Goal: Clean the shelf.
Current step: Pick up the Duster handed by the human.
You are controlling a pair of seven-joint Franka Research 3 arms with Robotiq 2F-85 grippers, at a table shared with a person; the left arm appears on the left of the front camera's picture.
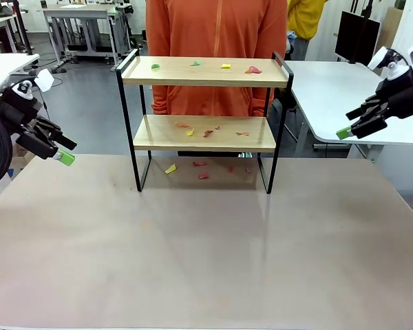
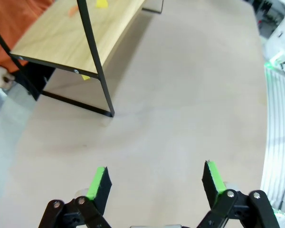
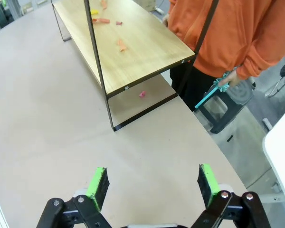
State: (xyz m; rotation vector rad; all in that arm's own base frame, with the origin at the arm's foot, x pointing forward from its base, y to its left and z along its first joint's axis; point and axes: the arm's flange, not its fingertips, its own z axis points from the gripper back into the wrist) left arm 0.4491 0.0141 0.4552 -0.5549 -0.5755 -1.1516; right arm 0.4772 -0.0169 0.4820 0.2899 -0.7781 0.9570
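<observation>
The shelf (image 1: 205, 72) sits at the far middle of the table (image 1: 206, 261), right in front of a person in an orange top (image 1: 217, 27). It's got little coloured scraps (image 1: 252, 69) scattered over both wooden boards, plus a few more on the tabletop underneath. The person's hand (image 3: 230, 76) is holding some teal thing (image 3: 208, 96), might be a brush, kinda hard to tell from that angle. The left gripper (image 1: 63, 151) and right gripper (image 1: 350, 124) hang out at the sides, well apart from the shelf, jaws spread wide with nothing in them.
</observation>
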